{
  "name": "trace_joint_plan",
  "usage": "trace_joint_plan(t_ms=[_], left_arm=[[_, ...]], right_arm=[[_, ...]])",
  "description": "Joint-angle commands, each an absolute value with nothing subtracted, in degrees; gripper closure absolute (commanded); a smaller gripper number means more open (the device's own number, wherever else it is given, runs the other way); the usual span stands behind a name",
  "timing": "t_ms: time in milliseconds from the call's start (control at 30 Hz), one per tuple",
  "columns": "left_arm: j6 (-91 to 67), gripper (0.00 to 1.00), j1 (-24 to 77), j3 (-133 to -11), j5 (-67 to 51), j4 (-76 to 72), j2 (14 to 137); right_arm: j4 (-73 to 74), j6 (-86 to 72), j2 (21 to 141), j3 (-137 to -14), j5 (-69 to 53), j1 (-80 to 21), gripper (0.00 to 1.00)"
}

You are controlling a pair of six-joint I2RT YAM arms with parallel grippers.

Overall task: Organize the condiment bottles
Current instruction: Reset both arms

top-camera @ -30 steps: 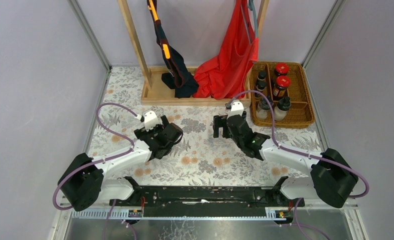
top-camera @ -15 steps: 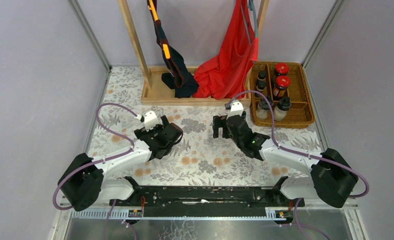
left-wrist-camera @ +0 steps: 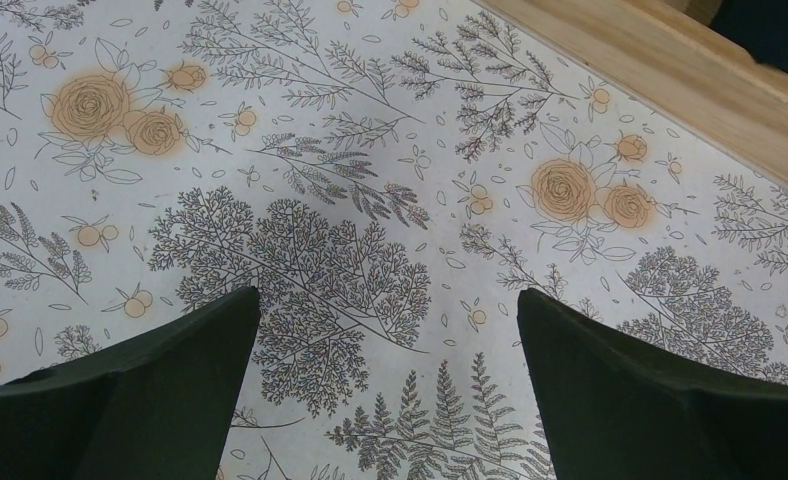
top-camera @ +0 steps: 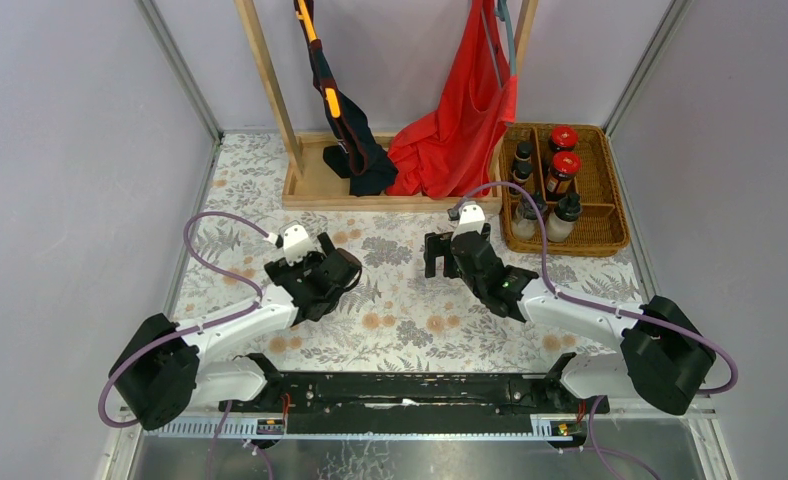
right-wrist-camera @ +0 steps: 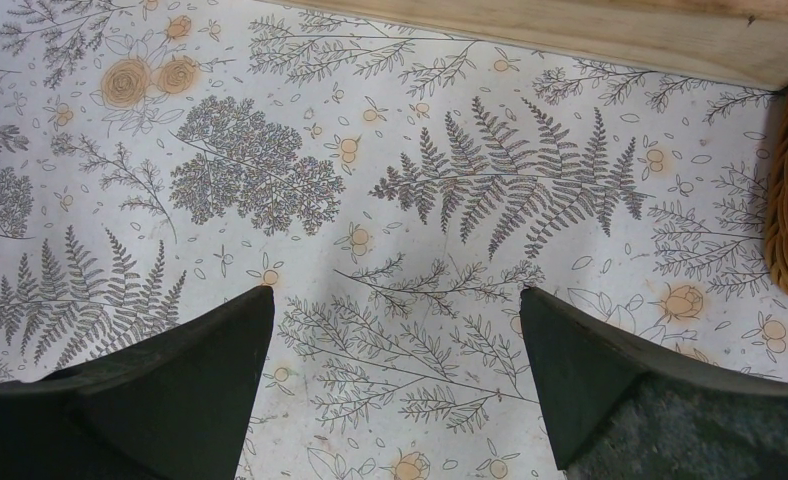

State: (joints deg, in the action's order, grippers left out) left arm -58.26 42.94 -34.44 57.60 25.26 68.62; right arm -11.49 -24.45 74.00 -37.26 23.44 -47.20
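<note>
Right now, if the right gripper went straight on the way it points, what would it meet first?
Probably the floral tablecloth under the right gripper; the wooden rack base lies further ahead, depth unclear.

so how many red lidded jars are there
2, both in the right side of the wicker basket: one red-lidded jar at the far end, the other just nearer. None look hidden.
</note>
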Motion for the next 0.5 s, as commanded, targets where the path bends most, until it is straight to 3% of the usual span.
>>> trace_joint_plan(t_ms=[0, 467], left_arm=[[-59.56, 0.0, 42.46, -34.58, 59.41, 23.75, 68.9], [-59.68, 0.0, 42.41, -35.11, 59.06, 24.32, 69.58]], right_arm=[[-14.21, -24.1, 74.13, -38.71, 25.57, -47.9, 0.0], [-14.7, -23.81, 73.9, -38.38, 25.82, -48.24, 0.0]])
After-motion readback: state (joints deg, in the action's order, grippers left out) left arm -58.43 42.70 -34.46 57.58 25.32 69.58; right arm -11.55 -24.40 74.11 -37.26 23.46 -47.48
